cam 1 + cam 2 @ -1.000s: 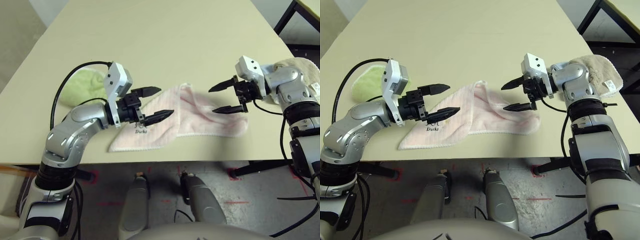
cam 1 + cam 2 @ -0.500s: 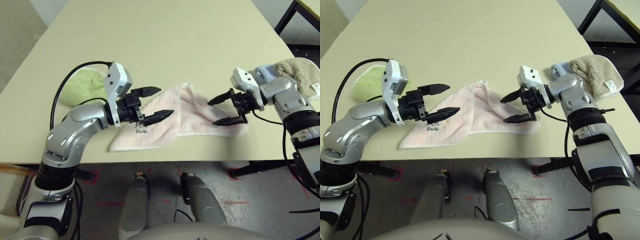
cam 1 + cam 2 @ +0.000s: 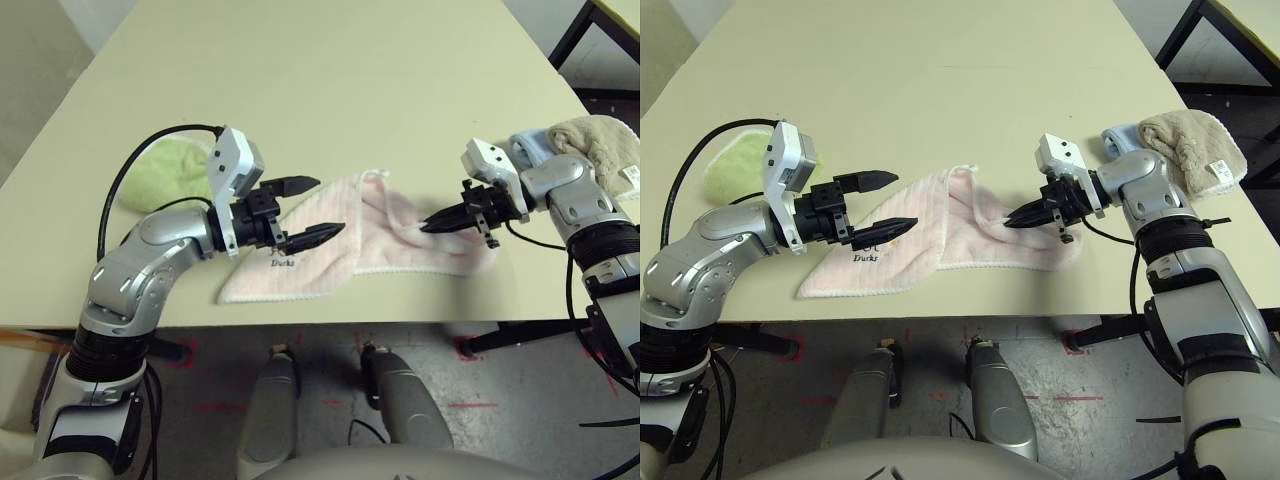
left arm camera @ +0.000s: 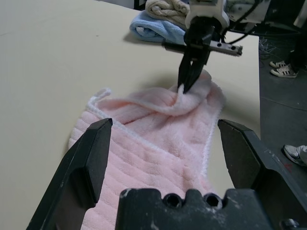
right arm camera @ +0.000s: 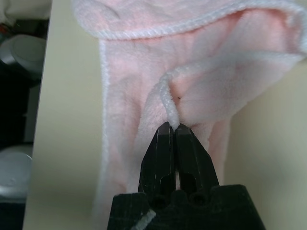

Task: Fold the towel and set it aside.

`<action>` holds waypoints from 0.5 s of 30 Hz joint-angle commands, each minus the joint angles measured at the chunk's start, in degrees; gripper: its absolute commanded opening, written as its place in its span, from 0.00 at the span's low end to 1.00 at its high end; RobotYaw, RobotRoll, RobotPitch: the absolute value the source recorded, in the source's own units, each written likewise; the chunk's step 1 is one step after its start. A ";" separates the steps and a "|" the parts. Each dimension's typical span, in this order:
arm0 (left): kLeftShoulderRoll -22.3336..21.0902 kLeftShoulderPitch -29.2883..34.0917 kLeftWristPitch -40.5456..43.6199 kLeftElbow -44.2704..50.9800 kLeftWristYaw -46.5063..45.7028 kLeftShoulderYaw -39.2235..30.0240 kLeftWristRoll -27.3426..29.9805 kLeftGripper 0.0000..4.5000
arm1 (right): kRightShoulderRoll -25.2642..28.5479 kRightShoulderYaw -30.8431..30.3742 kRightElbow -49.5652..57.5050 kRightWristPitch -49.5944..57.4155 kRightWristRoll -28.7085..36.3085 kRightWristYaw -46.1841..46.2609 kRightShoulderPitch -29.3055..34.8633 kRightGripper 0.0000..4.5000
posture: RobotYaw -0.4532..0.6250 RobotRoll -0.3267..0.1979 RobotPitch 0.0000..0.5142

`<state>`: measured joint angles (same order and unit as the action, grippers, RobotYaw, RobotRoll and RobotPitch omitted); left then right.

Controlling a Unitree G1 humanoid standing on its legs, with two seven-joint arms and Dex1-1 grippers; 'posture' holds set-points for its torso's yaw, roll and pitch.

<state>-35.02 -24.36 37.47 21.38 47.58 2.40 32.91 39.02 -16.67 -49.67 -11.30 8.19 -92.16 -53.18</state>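
The pale pink towel (image 3: 360, 235) lies crumpled near the table's front edge, its dark logo on the left part. My right gripper (image 3: 427, 227) is shut on the towel, its tips pinching a raised fold of the white edging (image 5: 169, 108) on the right side. The left wrist view shows that right gripper (image 4: 185, 87) pointing down into the pink cloth (image 4: 158, 139). Over the towel's left part my left gripper (image 3: 331, 206) hovers open, with nothing between its fingers (image 4: 91, 158).
A lime-green cloth (image 3: 165, 172) lies behind my left arm at the table's left. A beige towel (image 3: 602, 140) and a light blue cloth (image 4: 154, 28) sit at the right edge behind my right arm. The table's front edge (image 3: 330, 312) runs just below the towel.
My right gripper moved down and left onto the towel and closed on its edging. The left arm has stayed in place, open.
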 commanded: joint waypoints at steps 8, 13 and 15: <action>-0.55 0.18 0.18 -1.11 1.57 1.77 -1.21 1.00 | 1.58 7.45 -11.37 -7.86 -4.72 12.55 -9.21 0.01 | 0.49 0.62 0.32; -0.42 -0.14 0.40 -1.19 2.04 2.43 -1.26 1.00 | 2.51 8.52 -15.49 -7.66 -8.52 22.09 -11.70 0.01 | 0.48 0.62 0.31; -0.36 -0.10 0.58 -1.04 2.27 2.99 -1.32 1.00 | 2.99 8.36 -16.30 -7.42 -10.27 24.24 -11.76 0.01 | 0.48 0.62 0.31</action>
<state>-35.06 -24.40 37.51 19.81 49.06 3.68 32.00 40.90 -8.39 -64.74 -18.76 -0.25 -69.68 -64.62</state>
